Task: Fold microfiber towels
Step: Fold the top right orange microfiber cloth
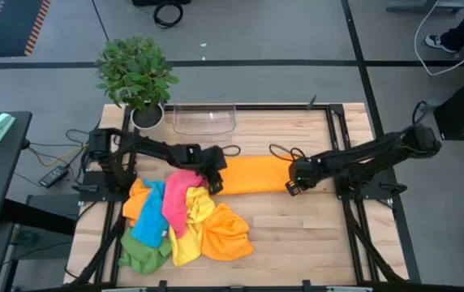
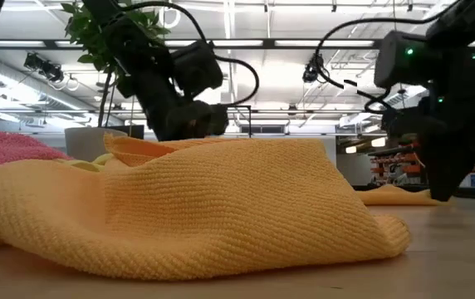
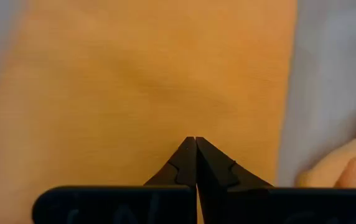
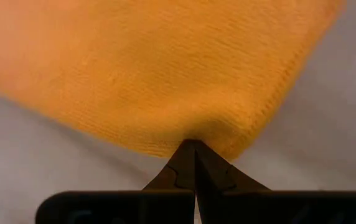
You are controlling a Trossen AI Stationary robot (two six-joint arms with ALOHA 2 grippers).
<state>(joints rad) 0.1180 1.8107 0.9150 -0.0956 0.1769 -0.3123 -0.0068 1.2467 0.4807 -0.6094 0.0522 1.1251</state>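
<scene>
An orange microfiber towel (image 1: 252,174) lies as a flat band across the table's middle, between my two grippers. My left gripper (image 1: 214,182) is shut at its left end, and the towel fills the left wrist view (image 3: 153,74). My right gripper (image 1: 291,186) is shut at its right end, close to a corner (image 4: 252,134). A heap of more towels (image 1: 175,223), pink, blue, yellow, orange and green, lies at the near left, with the pink one next to my left gripper. My left gripper (image 3: 195,138) has its shut fingertips on the orange towel's left end (image 3: 193,127), slanting down from the table's left. The fingers cover the edge itself, so the layers cannot be told. The cloth ahead of them lies flat. My right gripper (image 4: 195,142) pinches the orange towel's edge (image 4: 196,134) between its two fingertips, close to the right-end corner. The fingers point steeply down. The cloth puckers into the tips, and the rest lies on the table.
A clear plastic tray (image 1: 204,120) stands at the far edge, with a potted plant (image 1: 137,73) at the far left corner. Bare wood (image 1: 305,235) lies at the near right. In the low view an orange towel of the heap (image 2: 188,208) fills the foreground.
</scene>
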